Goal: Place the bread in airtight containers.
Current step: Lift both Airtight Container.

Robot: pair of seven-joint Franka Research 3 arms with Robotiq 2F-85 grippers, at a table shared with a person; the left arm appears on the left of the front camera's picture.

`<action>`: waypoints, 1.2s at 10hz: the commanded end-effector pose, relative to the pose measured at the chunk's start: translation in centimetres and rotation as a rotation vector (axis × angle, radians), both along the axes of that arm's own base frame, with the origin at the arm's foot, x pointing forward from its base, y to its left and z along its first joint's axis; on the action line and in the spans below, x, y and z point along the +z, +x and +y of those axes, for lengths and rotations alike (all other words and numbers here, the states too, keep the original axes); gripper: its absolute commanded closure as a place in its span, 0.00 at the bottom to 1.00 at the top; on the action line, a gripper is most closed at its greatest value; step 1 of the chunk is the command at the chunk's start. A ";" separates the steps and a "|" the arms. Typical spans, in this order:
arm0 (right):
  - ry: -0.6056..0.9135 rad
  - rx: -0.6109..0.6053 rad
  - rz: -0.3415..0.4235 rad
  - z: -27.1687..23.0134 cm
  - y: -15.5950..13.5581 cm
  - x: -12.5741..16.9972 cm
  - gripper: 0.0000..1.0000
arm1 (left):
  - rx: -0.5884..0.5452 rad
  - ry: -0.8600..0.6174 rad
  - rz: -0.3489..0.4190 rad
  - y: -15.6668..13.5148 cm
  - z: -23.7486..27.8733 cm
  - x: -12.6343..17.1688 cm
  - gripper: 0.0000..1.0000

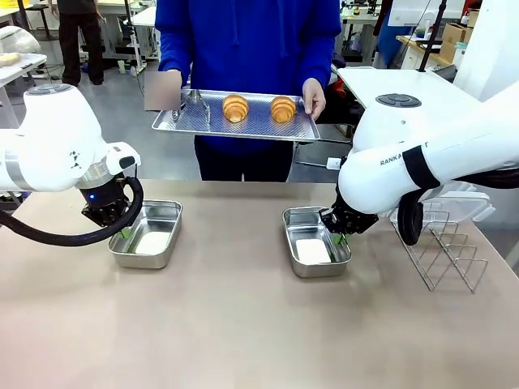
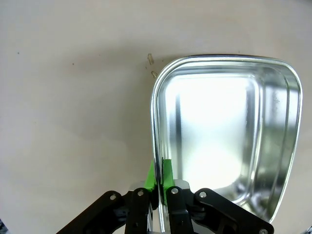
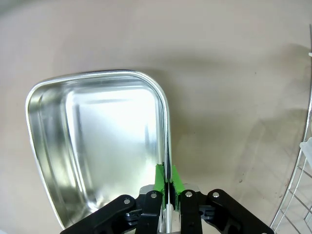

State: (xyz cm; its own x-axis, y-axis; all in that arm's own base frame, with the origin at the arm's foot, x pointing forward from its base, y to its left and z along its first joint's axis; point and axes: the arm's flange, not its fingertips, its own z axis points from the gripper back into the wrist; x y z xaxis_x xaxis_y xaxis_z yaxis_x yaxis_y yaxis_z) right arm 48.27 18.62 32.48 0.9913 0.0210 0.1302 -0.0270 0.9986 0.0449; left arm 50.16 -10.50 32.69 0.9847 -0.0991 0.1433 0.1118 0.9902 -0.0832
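Two golden ridged rolls, one [image 1: 236,107] left and one [image 1: 283,109] right, lie on a perforated metal tray [image 1: 235,121] that a person in blue holds above the table's far edge. Two empty steel tins sit on the table: the left tin [image 1: 148,233] and the right tin [image 1: 315,241]. My left gripper [image 2: 160,176] is shut on the left tin's [image 2: 224,131] near-left rim. My right gripper [image 3: 167,181] is shut on the right tin's [image 3: 102,146] right rim. Green pads [image 2: 167,174] pinch each wall from both sides.
Metal tongs [image 1: 195,104] lie on the person's tray beside the rolls. A wire rack [image 1: 444,247] stands at the table's right, with clear plastic lids [image 1: 454,207] behind it; its wires [image 3: 304,165] edge the right wrist view. Small crumbs [image 2: 151,59] lie by the left tin.
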 end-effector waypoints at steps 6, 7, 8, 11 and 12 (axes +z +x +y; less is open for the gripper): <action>-0.028 -0.101 -0.079 1.6 0.2 11.4 0.95 | 0.000 0.013 -0.161 -3.0 -6.4 12.6 0.95; -0.031 -0.124 -0.094 1.9 -0.1 12.9 0.95 | 0.026 0.033 -0.179 -3.1 -7.0 14.2 0.95; -0.031 -0.128 -0.093 2.0 -0.4 14.0 0.95 | 0.055 0.034 -0.179 -3.3 -7.2 15.5 0.95; 0.010 -0.114 -0.066 1.5 0.1 14.5 0.95 | 0.102 0.027 -0.172 -4.4 -5.9 16.5 0.95; 0.041 -0.094 -0.052 1.1 0.5 14.6 0.95 | 0.106 0.020 -0.169 -4.5 -5.2 16.4 0.95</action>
State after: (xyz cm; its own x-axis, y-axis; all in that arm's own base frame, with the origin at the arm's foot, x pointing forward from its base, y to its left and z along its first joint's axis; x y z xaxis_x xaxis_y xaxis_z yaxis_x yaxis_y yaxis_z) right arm 47.92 19.89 46.40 0.9751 -0.0862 0.2044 0.0762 0.9955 0.0564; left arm 46.19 -16.25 48.99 0.9523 -0.0238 0.3042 0.0425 0.9976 -0.0549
